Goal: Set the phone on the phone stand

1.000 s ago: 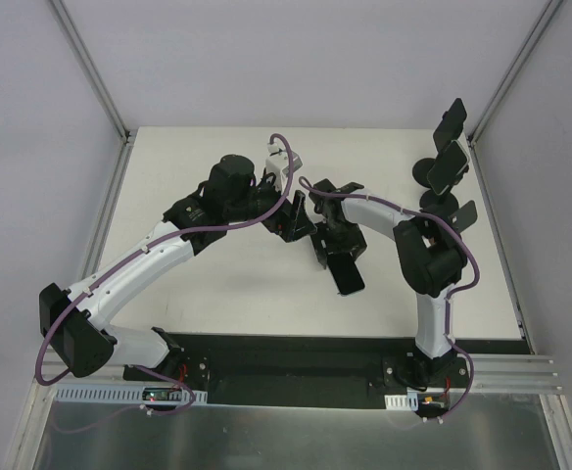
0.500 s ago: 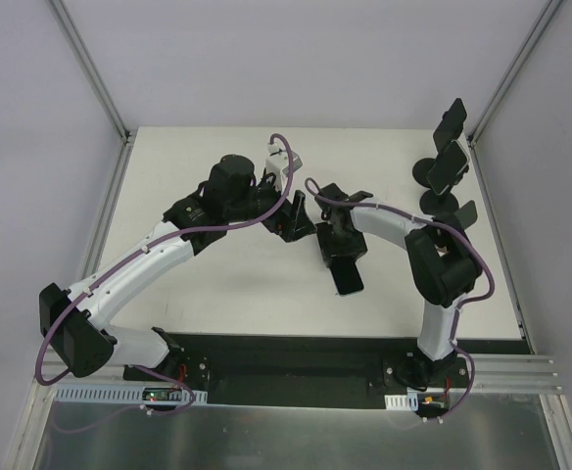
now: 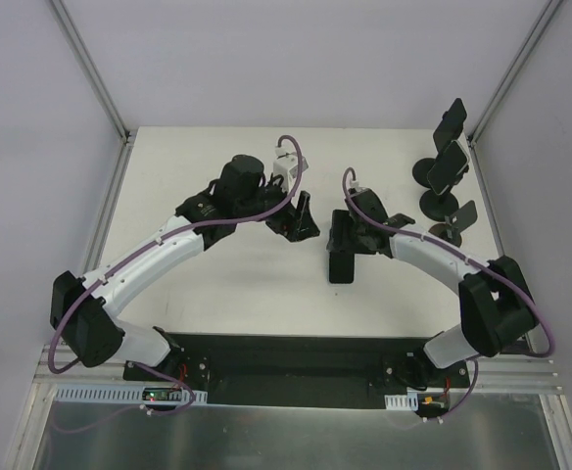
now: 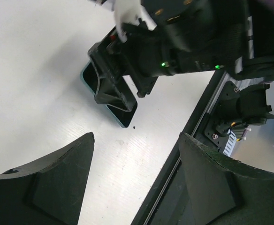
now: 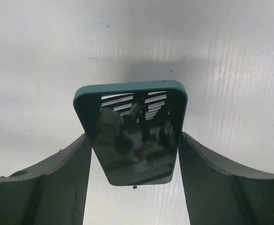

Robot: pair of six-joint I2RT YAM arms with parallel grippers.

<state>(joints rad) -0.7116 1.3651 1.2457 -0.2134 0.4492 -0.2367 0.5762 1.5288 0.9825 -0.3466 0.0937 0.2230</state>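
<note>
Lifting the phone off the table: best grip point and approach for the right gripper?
Pinch the phone across its two long edges, coming from above: it lay flat, screen up, leaving only the thin sides exposed. The right gripper straddles it so.

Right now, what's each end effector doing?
Left end effector: open, holding nothing.
Right end effector: closed on the phone, fingers against both its long edges.

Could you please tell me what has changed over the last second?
The right arm swung its elbow out rightward, and the right gripper closed onto the sides of the phone. The left gripper, open, shifted slightly. The phone has been lifted off the table; the three stands are unmoved.
</note>
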